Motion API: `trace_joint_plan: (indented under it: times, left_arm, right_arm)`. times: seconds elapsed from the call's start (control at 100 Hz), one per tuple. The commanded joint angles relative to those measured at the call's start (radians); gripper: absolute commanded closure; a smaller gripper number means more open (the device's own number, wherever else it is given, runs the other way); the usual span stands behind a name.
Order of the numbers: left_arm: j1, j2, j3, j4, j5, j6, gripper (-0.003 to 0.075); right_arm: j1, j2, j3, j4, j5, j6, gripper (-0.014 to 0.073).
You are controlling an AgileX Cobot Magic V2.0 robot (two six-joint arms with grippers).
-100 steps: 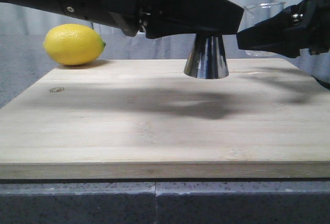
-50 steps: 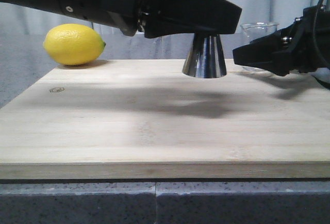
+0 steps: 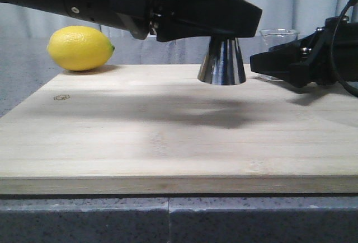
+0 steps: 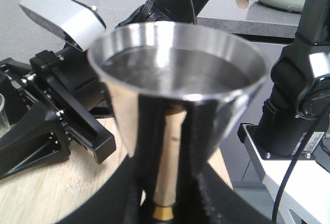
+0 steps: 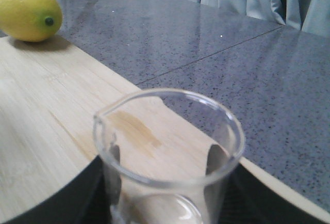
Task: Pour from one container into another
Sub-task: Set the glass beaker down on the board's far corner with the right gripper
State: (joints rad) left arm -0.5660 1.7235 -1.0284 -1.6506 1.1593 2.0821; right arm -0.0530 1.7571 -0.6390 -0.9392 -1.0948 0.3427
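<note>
So the left arm reaches in across the top of the front view, and its fingers (image 3: pixel 224 22) are clamped on the jigger (image 3: pixel 222 61) around the narrow waist. From the left wrist view you can see the dark pads either side of the steel stem, with the brass band (image 4: pixel 164 212) just below them and the upper cup (image 4: pixel 178 74) wide open toward the camera. There's a dark sheen inside the cup, but I can't tell if that's liquid or just reflection. The jigger is held upright with its lower cone well above the board (image 3: pixel 168 142).

The right arm comes in low from the right side, and its fingers (image 3: pixel 274 62) grip the beaker (image 3: pixel 279 37), which sits near the far right part of the board, right of the jigger and apart from it. In the right wrist view the beaker (image 5: pixel 167 157) is upright, pouring lip visible on the rim, black pads pressed on both sides of the glass. Looks empty to me, though the bottom is cut off.

A lemon (image 3: pixel 80 47) lies at the far left corner of the board, well apart from everything else.
</note>
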Motion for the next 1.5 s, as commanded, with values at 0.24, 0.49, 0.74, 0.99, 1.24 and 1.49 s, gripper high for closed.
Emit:
trace_joint_plan:
  times: [0.24, 0.49, 0.74, 0.99, 1.24, 1.49]
  left_arm:
    - [0.002, -0.053, -0.029, -0.068, 0.076, -0.006, 0.0739]
    - [0.002, -0.053, -0.029, -0.068, 0.075, -0.006, 0.0739]
    - [0.002, -0.053, -0.029, -0.068, 0.075, -0.006, 0.0739]
    - [0.002, -0.053, -0.029, -0.068, 0.075, -0.006, 0.0739]
    - [0.002, -0.053, -0.029, -0.068, 0.075, -0.006, 0.0739]
    - [0.002, -0.053, -0.029, -0.068, 0.075, -0.006, 0.0739]
  right_arm:
    - [-0.004, -0.026, -0.019, 0.031, -0.042, -0.021, 0.0462]
    - [-0.004, -0.026, -0.019, 0.031, -0.018, -0.021, 0.0462]
    - [-0.004, -0.026, -0.019, 0.032, -0.011, -0.021, 0.0459]
    - [-0.004, -0.026, -0.019, 0.032, -0.003, -0.021, 0.0459]
    - [-0.003, -0.026, -0.019, 0.032, -0.003, -0.021, 0.0375]
    - [-0.003, -0.026, -0.019, 0.032, -0.003, -0.021, 0.0258]
